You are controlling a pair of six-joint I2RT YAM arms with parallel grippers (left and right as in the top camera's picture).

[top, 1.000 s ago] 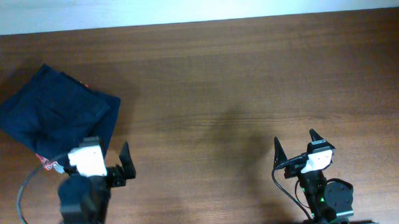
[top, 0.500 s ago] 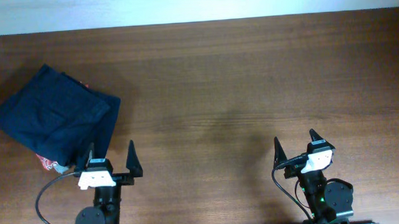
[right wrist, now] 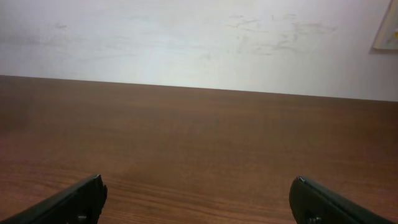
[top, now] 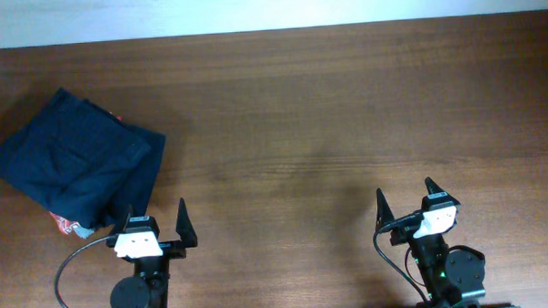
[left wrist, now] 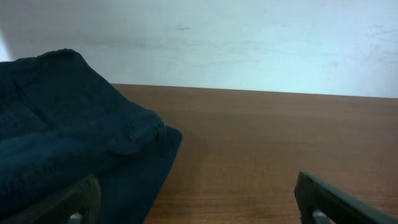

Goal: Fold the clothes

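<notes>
wooden surface [top: 345, 97], no containers on it | navy shorts [top: 73, 170] bundled at its far left, over a red printed cloth edge [top: 64, 223] | left end effector [top: 155, 215] and right end effector [top: 404, 188] both spread wide, empty | any further fold, I reckon, wants the loose hem pinched cleanly and laid flat

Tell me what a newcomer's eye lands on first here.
The dark navy clothes, bundled at the far left of the table, with red fabric peeking from under their near edge. Then the left arm and right arm, both at the near edge with jaws open and empty.
</notes>
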